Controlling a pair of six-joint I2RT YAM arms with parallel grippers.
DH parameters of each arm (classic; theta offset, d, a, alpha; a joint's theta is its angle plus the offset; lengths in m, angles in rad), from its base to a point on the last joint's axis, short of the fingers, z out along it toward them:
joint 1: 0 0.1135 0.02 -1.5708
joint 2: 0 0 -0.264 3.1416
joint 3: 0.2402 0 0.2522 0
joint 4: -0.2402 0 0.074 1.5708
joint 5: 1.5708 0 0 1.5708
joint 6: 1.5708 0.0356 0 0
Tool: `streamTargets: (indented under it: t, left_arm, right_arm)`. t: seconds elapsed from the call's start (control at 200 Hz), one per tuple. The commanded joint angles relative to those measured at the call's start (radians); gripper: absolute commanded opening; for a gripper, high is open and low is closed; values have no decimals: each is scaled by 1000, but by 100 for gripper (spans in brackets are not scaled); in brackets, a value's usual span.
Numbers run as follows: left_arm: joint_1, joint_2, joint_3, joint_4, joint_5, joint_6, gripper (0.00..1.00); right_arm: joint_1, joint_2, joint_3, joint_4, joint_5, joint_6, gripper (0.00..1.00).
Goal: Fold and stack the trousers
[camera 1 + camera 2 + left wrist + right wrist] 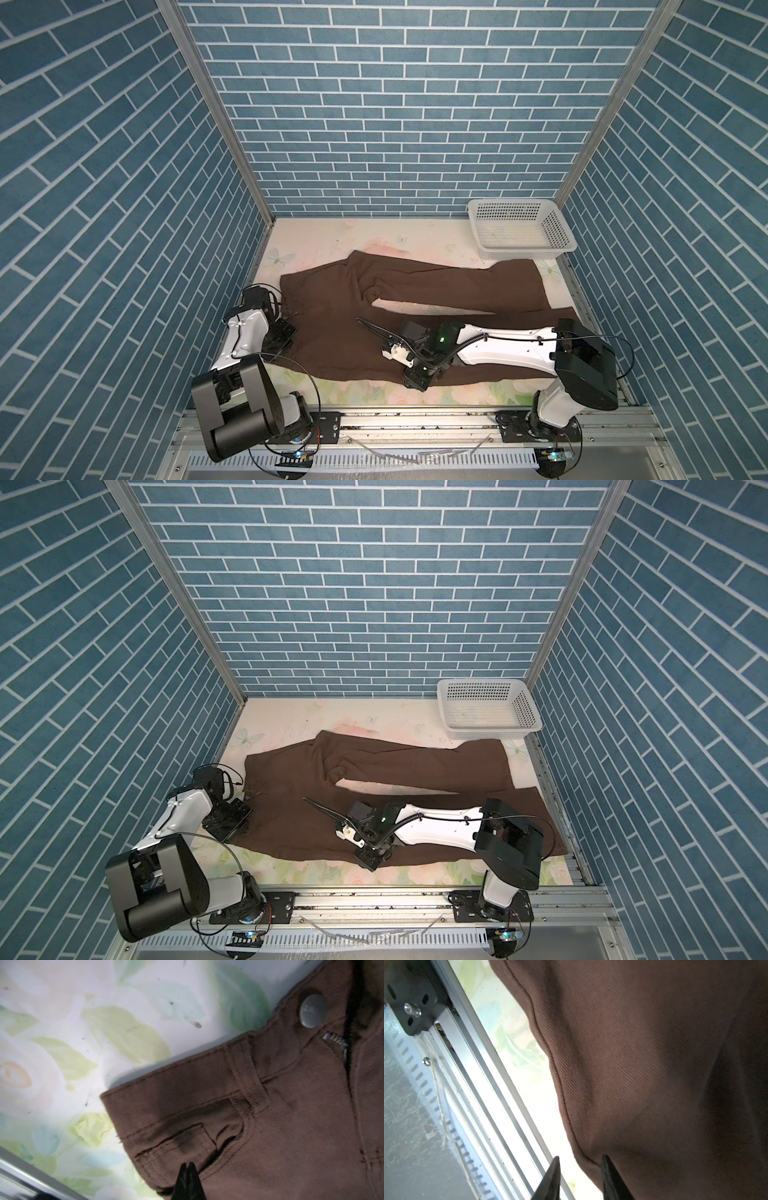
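Sprawling flat, the brown trousers (332, 345) lie under closed left fingers (184, 1180), parted right fingers (550, 1180).

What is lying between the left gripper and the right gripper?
Only trousers: in both top views brown fabric fills the stretch from the left gripper at the waistband to the right gripper at the near leg's edge.
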Motion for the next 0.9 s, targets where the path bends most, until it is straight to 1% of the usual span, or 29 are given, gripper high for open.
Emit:
streamTargets:
  t: [0.0,0.125,0.195,0.205,0.235,0.255,0.275,0.29,0.315,0.345,0.46,0.52,0.55,0.61,0.67,0.725,0.845,0.895]
  left_arm:
    - [25,-39,51,-55,-63,2,0]
    - [57,-45,85,-73,-83,16,0]
    - [60,-36,95,-73,-65,34,0]
    - [61,-34,95,-75,-60,38,2]
    - [61,-31,93,-71,-44,47,32]
    - [60,-31,88,-67,-31,53,49]
    - [61,-32,79,-62,-20,55,61]
    - [61,-34,73,-59,-15,55,67]
    - [61,-38,62,-52,-3,49,73]
    - [61,-42,46,-42,10,44,76]
    - [59,-42,-5,3,34,14,79]
    - [58,-36,-33,28,37,8,78]
    - [58,-32,-37,39,37,2,76]
    - [59,-24,-77,67,42,-2,66]
    - [59,-16,-92,92,41,-10,58]
    - [60,-5,-95,107,37,-14,44]
    - [66,40,-72,110,14,-22,0]
    - [79,57,-61,109,14,-23,0]
  right_arm:
    - [-37,-40,-37,-2,36,20,37]
    - [-135,-82,-56,38,82,78,36]
    - [-203,-123,-80,62,91,113,35]
    - [-214,-127,-83,66,90,118,35]
    - [-247,-148,-95,77,91,134,35]
    - [-271,-161,-103,85,88,145,35]
    - [-294,-173,-111,94,83,157,35]
    - [-309,-180,-117,103,76,165,35]
    - [-338,-191,-126,118,64,178,35]
    - [-371,-197,-134,132,52,193,35]
    - [-442,-169,-120,146,28,217,36]
    - [-460,-153,-108,162,22,231,36]
    - [-470,-146,-104,175,14,242,36]
    - [-485,-132,-99,202,-3,259,36]
    - [-495,-119,-93,215,-11,271,36]
    - [-500,-106,-88,218,-15,274,36]
    - [-506,-82,-88,206,-9,278,36]
    - [-509,-74,-86,192,1,277,36]
